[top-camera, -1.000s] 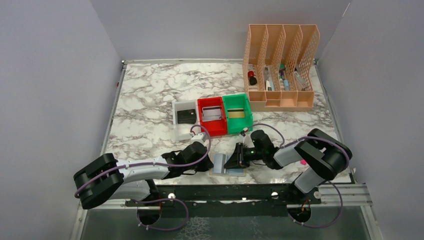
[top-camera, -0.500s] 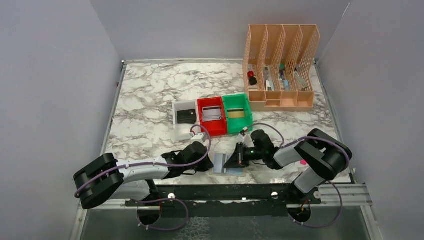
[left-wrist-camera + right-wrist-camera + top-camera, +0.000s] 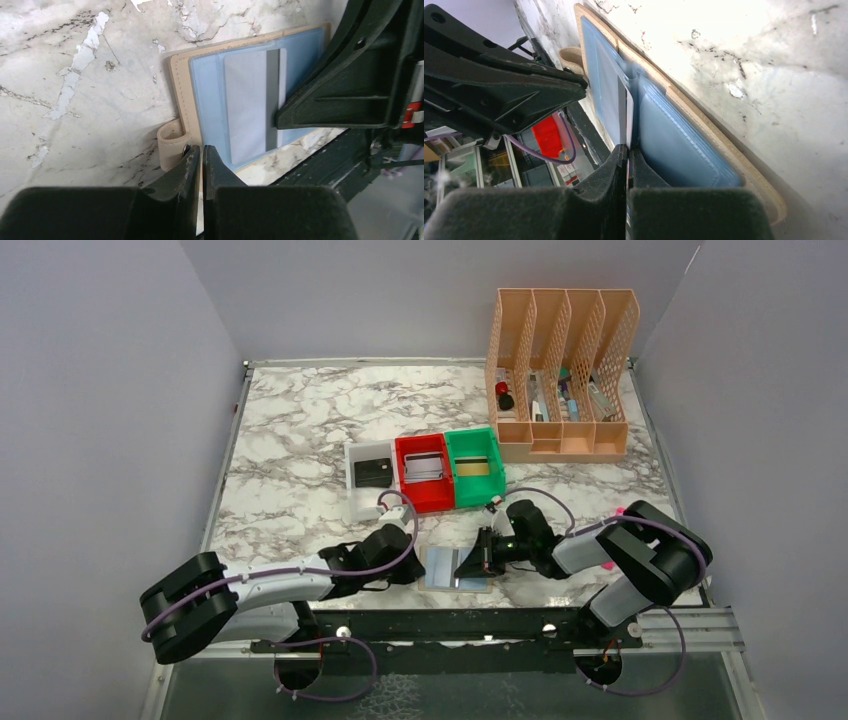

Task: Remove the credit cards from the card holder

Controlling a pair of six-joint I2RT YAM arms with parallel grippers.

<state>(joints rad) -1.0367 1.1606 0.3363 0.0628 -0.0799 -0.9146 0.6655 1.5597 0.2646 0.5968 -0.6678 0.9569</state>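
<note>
The tan card holder [image 3: 443,571] lies open near the table's front edge, its blue-grey pockets [image 3: 215,95] facing up. A silvery grey credit card [image 3: 245,105] sits in a pocket and stands partly out of it. My right gripper [image 3: 628,150] is shut on the thin edge of this card [image 3: 629,115], and shows from above over the holder's right half [image 3: 470,564]. My left gripper [image 3: 201,150] is shut, its tips at the holder's left edge beside the snap tab [image 3: 171,144]. From above, the left gripper [image 3: 410,566] lies low at the holder's left side.
Behind the holder stand a white tray [image 3: 352,490] with a black card, a red tray [image 3: 400,475] with a grey card and a green tray [image 3: 495,475] with a gold card. A peach file organiser [image 3: 560,370] stands at the back right. The table's front rail [image 3: 450,620] is close.
My right gripper has closed its jaws on the card's edge and shifted slightly right. The left arm has shifted slightly, with its gripper still shut at the holder's left edge.
</note>
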